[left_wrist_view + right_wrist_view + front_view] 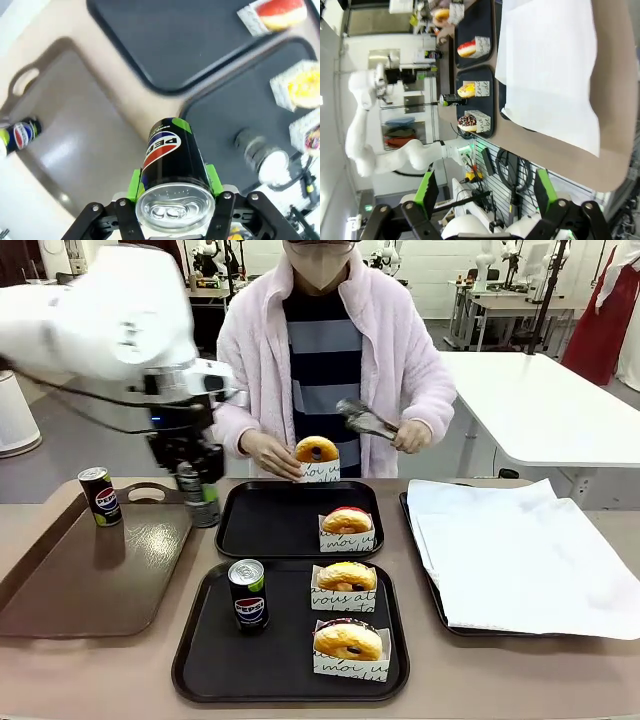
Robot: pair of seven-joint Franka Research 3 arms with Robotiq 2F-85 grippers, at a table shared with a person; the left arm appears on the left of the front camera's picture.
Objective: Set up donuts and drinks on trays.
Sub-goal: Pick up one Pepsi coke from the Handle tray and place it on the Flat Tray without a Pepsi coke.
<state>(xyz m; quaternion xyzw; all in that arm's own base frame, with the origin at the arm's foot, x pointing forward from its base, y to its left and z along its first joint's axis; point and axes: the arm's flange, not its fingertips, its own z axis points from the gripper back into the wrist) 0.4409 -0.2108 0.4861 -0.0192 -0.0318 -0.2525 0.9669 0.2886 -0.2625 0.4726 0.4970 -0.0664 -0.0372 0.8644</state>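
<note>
Gripping black Pepsi can | left end effector | right end effector wide

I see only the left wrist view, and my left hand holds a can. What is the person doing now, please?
Observer: While your left hand grips the can, one hand of the person holds a sleeved donut just behind the far tray.
Operator: And the other hand?
Observer: The person's other hand holds metal tongs, away from the trays.
Operator: Is the robot's right hand free?
Observer: Yes, the right hand is open and holds nothing.
</note>
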